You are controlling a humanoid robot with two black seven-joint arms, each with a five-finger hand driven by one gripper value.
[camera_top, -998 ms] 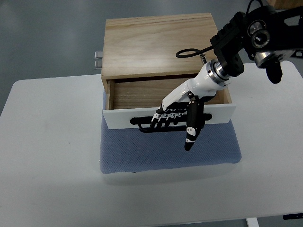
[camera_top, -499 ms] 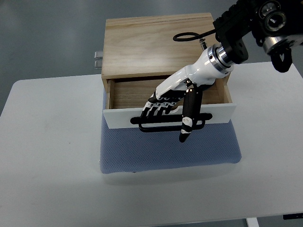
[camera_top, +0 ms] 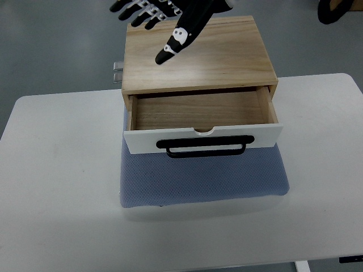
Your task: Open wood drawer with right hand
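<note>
One hand [camera_top: 170,14] raised above wood drawer [camera_top: 201,122], fingers [camera_top: 173,45] spread apart, holding nothing

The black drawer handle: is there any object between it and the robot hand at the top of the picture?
Nothing visible blocks it. The black bar handle on the white front of the pulled-out wooden drawer is bare. The hand is high over the wooden cabinet top, fingers spread, holding nothing.

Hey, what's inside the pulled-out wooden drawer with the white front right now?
The wooden drawer looks empty: only its bare wood floor shows. The strip just behind its white front panel and any part still under the wooden cabinet top are hidden.
</note>
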